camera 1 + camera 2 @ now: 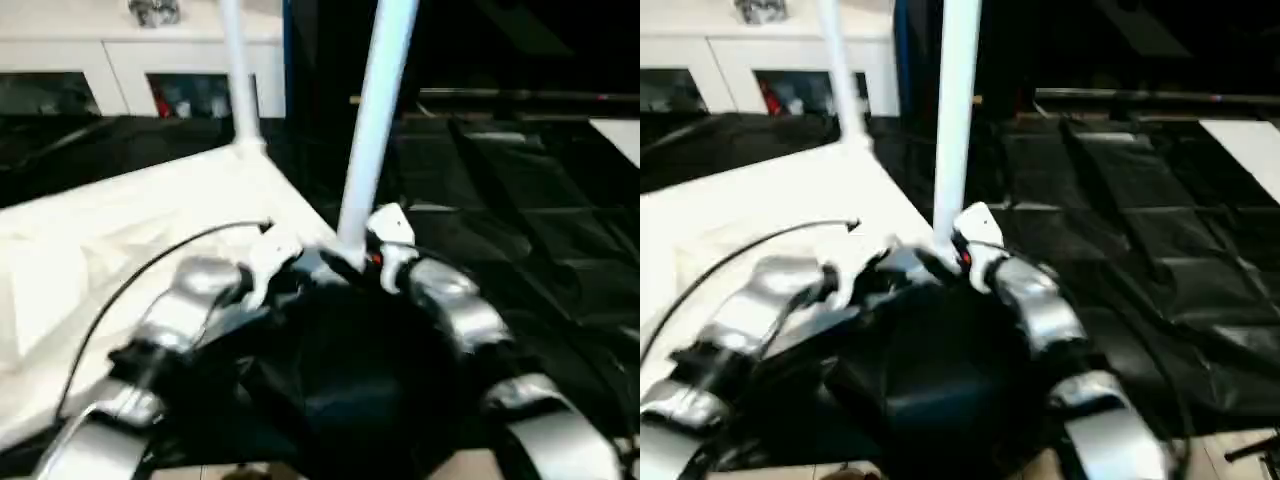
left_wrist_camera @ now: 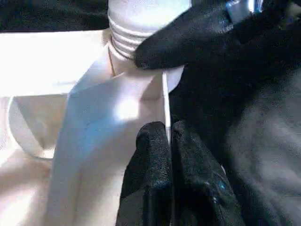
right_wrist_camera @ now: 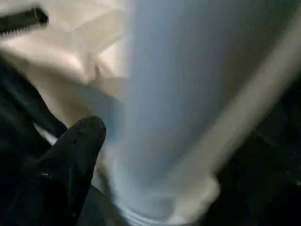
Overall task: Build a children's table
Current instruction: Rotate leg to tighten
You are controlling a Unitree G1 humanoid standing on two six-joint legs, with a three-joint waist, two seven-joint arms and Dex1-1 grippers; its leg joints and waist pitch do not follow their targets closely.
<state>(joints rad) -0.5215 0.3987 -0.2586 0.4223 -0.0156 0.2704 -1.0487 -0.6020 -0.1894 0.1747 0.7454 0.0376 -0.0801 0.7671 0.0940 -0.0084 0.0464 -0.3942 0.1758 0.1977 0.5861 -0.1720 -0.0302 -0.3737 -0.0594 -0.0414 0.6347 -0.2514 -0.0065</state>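
In the head views, the white table top is seen lying underside up on black sheeting, with one leg standing upright at its near corner and a second leg at the far corner. Both grippers are met at the near leg's base. In the left wrist view, the left gripper is pressed shut on a thin white rib of the top, just below the leg's threaded end. In the right wrist view, one finger of the right gripper is seen beside the leg, apparently spread clear of it.
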